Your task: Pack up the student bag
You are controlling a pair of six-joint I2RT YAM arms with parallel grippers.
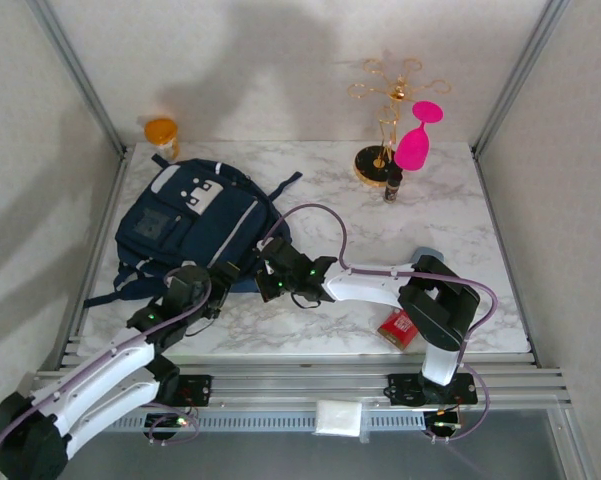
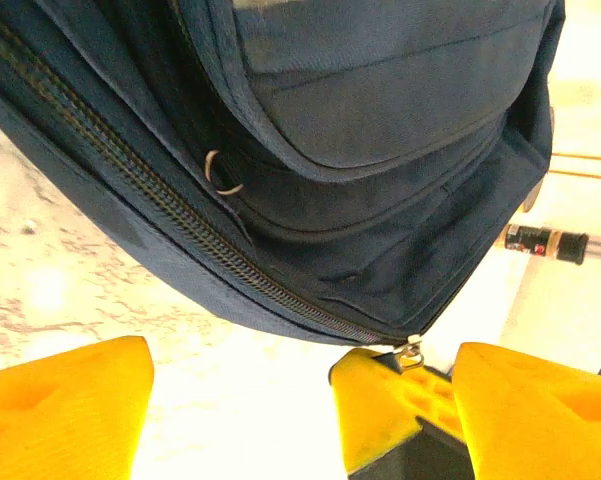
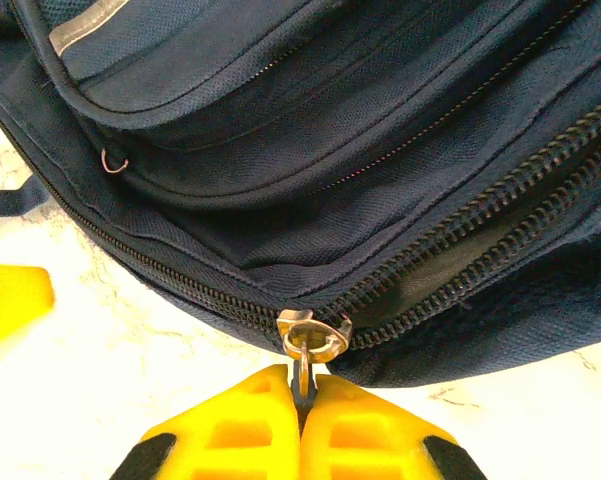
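Observation:
The student bag point(image 1: 190, 222), navy blue with white patches, lies flat on the left half of the marble table. At its near edge my right gripper point(image 1: 268, 274) is shut on the bag's metal zipper pull point(image 3: 315, 336); the yellow fingertips point(image 3: 255, 420) pinch the tab just below the slider. To the right of the slider the zipper point(image 3: 480, 250) gapes open a little. My left gripper point(image 1: 223, 284) sits just left of the right one, open, its fingers point(image 2: 60, 410) spread wide on either side of the right gripper's yellow fingers point(image 2: 400, 410) and holding nothing.
An orange jar point(image 1: 161, 133) stands at the back left corner. At the back right are a gold wire stand point(image 1: 385, 115), a pink glass point(image 1: 418, 140) and a small dark bottle point(image 1: 391, 185). A red packet point(image 1: 398, 328) lies by the right arm's base.

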